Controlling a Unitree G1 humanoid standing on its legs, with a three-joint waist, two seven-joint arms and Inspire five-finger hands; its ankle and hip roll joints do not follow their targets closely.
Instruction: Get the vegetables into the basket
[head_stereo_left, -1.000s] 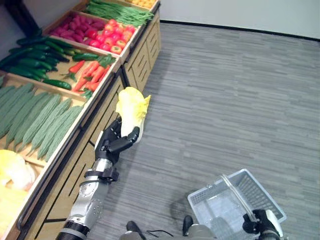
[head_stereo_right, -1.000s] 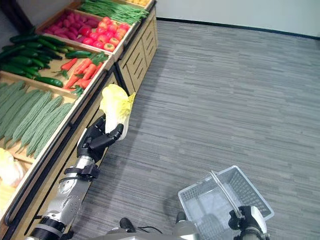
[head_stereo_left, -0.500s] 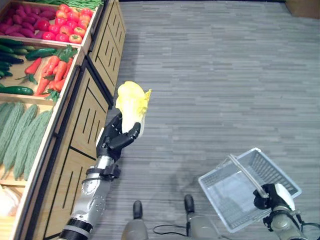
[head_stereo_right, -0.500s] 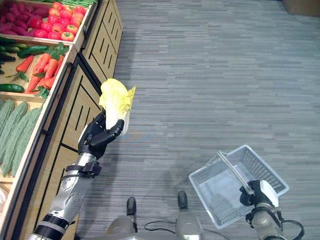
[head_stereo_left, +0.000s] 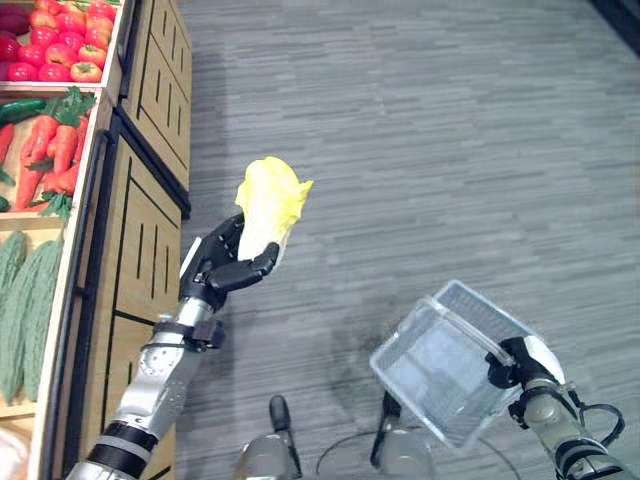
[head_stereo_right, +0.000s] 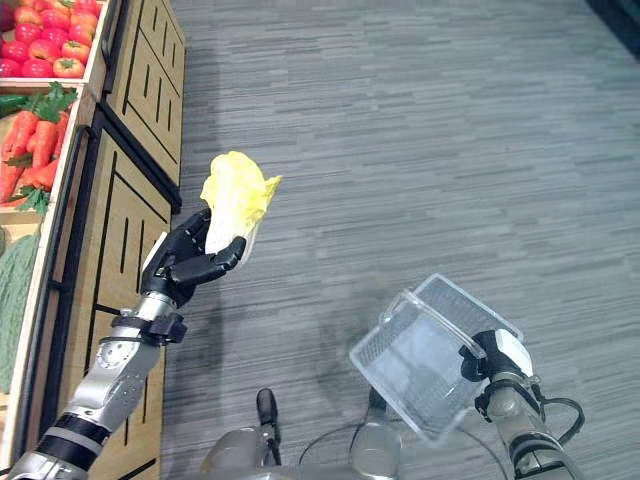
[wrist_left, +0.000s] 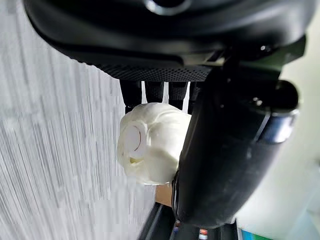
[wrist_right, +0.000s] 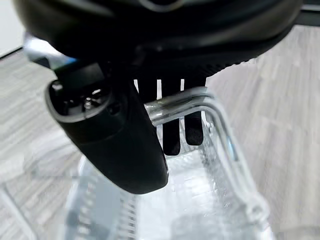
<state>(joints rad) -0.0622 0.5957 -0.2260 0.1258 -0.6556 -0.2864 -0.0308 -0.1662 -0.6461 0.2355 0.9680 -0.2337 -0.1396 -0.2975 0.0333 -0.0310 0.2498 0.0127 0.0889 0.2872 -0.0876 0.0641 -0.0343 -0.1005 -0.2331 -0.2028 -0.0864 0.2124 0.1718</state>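
Nearest us, we recorded the right hand (head_stereo_left: 520, 362) clenched round the plastic handle (wrist_right: 200, 102) of the clear basket (head_stereo_left: 440, 360), which hung tilted above the grey floor (head_stereo_left: 450, 150) with nothing visible in it. Next, we listed the left hand (head_stereo_left: 225, 268) grasping a yellow cabbage (head_stereo_left: 268, 203) by its pale stalk end, leaves upward, well apart from the basket. Beyond, along the wooden stand (head_stereo_left: 140, 230), we noted carrots (head_stereo_left: 60, 155) and, farther, tomatoes (head_stereo_left: 55, 70).
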